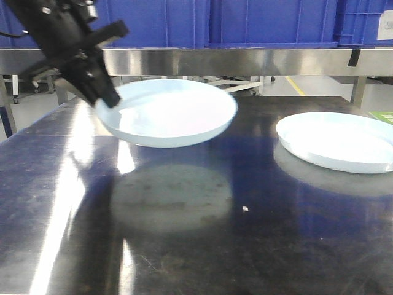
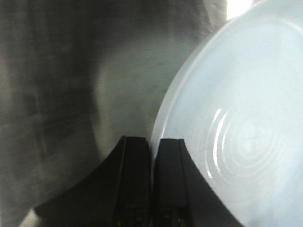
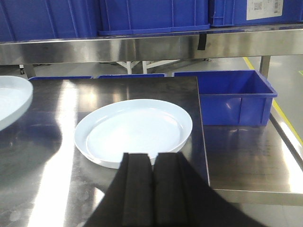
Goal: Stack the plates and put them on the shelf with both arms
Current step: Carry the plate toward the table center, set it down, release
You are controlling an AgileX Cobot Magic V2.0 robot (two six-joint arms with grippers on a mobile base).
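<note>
One pale plate [image 1: 166,110] hangs tilted above the dark tabletop, its shadow below it. My left gripper [image 1: 105,97] is shut on its left rim. In the left wrist view the two fingers pinch that rim [image 2: 152,142], and the plate [image 2: 236,118] fills the right side. The other plate [image 1: 334,141] lies flat on the table at the right. In the right wrist view my right gripper [image 3: 152,158] is shut with nothing in it, just short of this plate's [image 3: 135,130] near rim. The held plate's edge [image 3: 12,101] shows at the left. The shelf's steel rail [image 1: 245,61] runs behind the table.
Blue crates [image 1: 270,21] sit on the shelf above the rail. A lower blue crate [image 3: 232,97] stands beyond the table's right edge [image 3: 202,137]. A small white speck [image 1: 245,209] lies on the dark steel tabletop [image 1: 184,246].
</note>
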